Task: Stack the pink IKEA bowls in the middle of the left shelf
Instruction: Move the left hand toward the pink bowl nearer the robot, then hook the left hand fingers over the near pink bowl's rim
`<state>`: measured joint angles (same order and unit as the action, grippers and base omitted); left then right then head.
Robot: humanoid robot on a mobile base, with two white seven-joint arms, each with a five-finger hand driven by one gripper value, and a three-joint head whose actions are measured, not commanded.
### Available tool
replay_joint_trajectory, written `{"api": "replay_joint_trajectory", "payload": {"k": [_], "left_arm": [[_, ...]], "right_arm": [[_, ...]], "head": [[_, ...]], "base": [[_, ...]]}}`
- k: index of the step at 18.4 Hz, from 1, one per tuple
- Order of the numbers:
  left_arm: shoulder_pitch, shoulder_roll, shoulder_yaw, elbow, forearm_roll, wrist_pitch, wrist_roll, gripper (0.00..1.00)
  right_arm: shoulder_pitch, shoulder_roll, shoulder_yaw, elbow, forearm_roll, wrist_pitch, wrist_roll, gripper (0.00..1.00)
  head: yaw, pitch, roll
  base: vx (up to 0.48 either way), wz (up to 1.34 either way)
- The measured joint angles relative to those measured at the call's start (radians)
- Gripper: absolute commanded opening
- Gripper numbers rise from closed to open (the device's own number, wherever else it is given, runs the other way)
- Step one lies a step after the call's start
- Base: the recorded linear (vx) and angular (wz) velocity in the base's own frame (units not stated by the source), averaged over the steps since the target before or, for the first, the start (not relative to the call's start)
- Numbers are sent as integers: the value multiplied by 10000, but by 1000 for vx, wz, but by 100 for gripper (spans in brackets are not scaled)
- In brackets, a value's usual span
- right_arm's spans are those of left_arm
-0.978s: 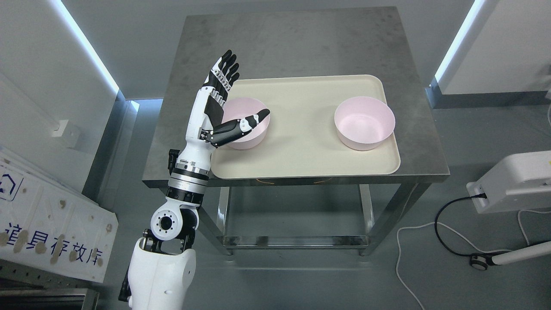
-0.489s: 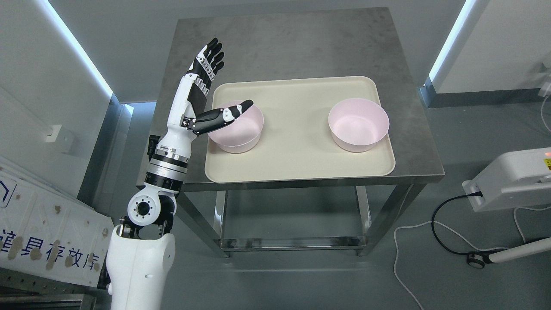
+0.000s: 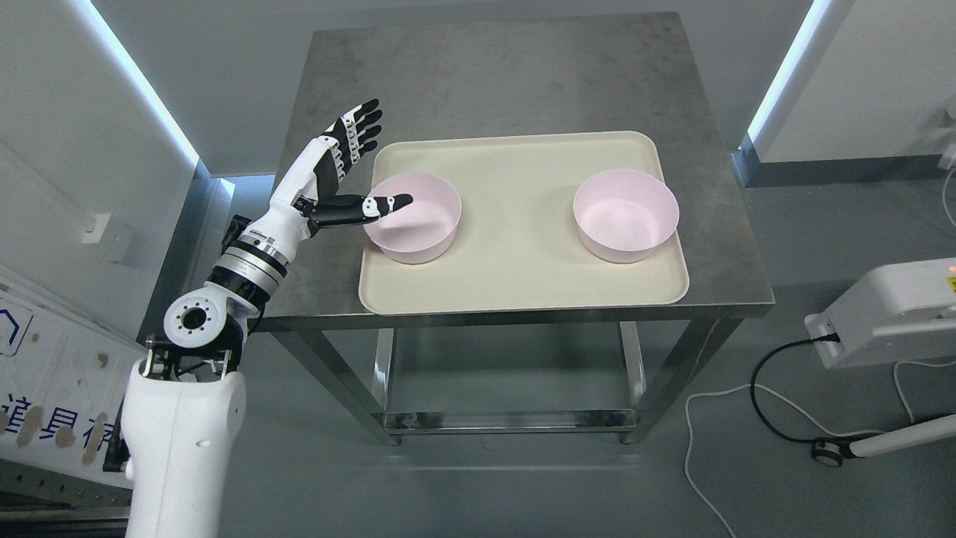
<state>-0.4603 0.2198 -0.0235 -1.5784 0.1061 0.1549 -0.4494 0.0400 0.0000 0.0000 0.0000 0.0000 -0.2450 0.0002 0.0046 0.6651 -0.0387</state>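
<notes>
Head view looks down on a grey metal table [image 3: 515, 67] that carries a cream tray [image 3: 523, 276], and two pink bowls sit on that tray, well apart from each other. One pink bowl [image 3: 422, 228] stands upright near the tray's left edge; the other pink bowl [image 3: 626, 215] stands upright near its right edge, with bare tray between them. Both are empty and neither is stacked on the other. Coming in from the lower left, the white left arm reaches up past the table's left edge, and the left hand [image 3: 328, 175] is just beside the left bowl, over the table surface next to the tray's left rim. Its fingers [image 3: 358, 127] are spread wide and point toward the far side of the table, holding nothing, while the thumb [image 3: 373, 207] sticks out sideways, its tip over the inside of the left bowl; whether the thumb touches the rim cannot be told. On the floor at the right lie a black cable [image 3: 777, 396] and a white box [image 3: 889, 314] at the picture's edge.
</notes>
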Motion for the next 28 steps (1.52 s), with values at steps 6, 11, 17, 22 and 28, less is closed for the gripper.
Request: {"api": "replay_joint_trajectory", "payload": {"k": [6,11,17,22,28], "left_arm": [[-837,335,-349,593,-855,306,-926,98],[-1293,474,-613,1071,-1859,314,-1262,88],[-1547,558,-794,1425,-2335,314,-1967,73],[-1760,499,-910,1606,-2471,315,-2363,63],[-2009,384,-1171,1748,-2753,317,-2417,60]], "right_arm": [[0,0,0,0,0,26,0,100],[-1,0,0,0,0,-11,0,100],[-1,0,0,0,0,-14,0,100],[-1,0,0,0,0,-15,0,100],[-1,0,0,0,0,-17,0,100]], "head": [[0,0,0],[0,0,0],[0,0,0],[0,0,0],[0,0,0]], "base": [[0,0],[0,0],[0,0],[0,0],[0,0]]}}
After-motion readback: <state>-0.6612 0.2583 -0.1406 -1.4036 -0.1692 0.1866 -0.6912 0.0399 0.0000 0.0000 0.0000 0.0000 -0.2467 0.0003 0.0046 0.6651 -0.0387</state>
